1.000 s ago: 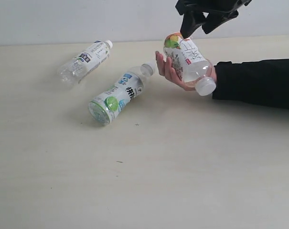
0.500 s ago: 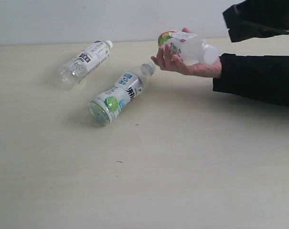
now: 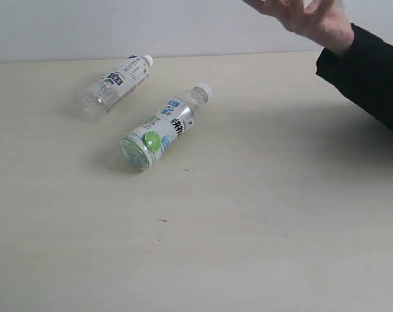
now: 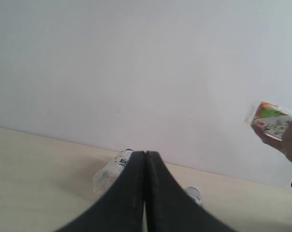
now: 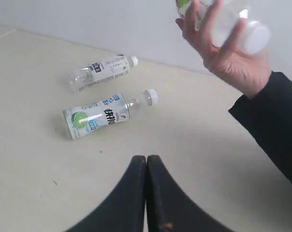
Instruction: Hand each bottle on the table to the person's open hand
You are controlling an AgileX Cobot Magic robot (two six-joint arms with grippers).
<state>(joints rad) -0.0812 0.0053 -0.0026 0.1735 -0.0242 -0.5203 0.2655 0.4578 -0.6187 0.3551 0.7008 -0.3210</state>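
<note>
Two clear, white-capped bottles lie on their sides on the pale bench (image 3: pixel 248 234). A green-labelled bottle (image 3: pixel 158 129) is near the middle, its cap pointing toward the far wall. A white-labelled bottle (image 3: pixel 115 82) lies behind it to the left, the two apart. At the upper right of the exterior view, a person's hand (image 3: pixel 310 18), wrist in a black sleeve (image 3: pixel 368 71), is well above the bench. The wrist views show it gripping a fruit-labelled bottle (image 4: pixel 270 120) with a white cap. The left fingers (image 4: pixel 145 164) are clenched together with nothing between them, the white-labelled bottle visible beyond them. The right fingers (image 5: pixel 146 166) are likewise clenched and empty, well apart from both lying bottles.
</note>
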